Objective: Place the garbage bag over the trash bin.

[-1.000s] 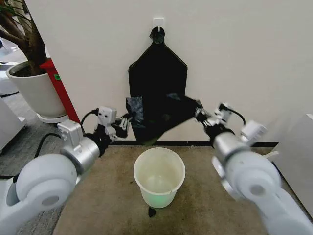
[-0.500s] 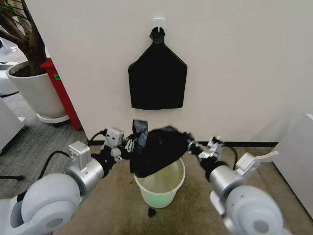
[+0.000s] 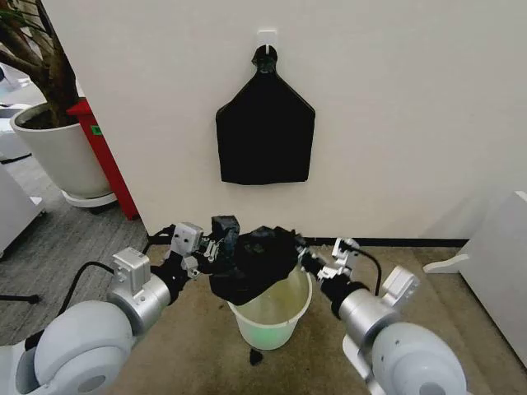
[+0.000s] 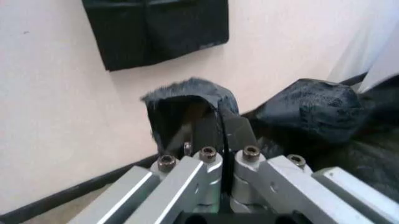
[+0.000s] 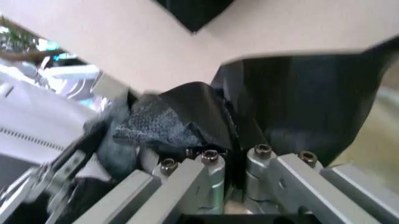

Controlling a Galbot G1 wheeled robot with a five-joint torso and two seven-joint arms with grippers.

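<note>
The wrinkly black garbage bag [image 3: 255, 265] hangs stretched between both grippers, in the air above the pale trash bin [image 3: 269, 318] on the brown mat. My left gripper [image 3: 221, 244] is shut on the bag's left edge; in the left wrist view its fingers [image 4: 212, 135] pinch a flap of the garbage bag [image 4: 187, 95]. My right gripper [image 3: 302, 257] is shut on the bag's right edge, and in the right wrist view the garbage bag [image 5: 193, 109] is pinched between its fingers [image 5: 227, 140]. The bin's front rim and inside still show.
A flat black bundle [image 3: 265, 132] hangs from a hook on the white wall behind. A white plant pot [image 3: 58, 152] and a red panel [image 3: 105, 152] stand at the left. A white object [image 3: 494, 263] sits at the right edge.
Both grippers came down and closer to me, carrying the bag from in front of the wall bundle to above the bin's rim. The bag now hides the back of the bin.
</note>
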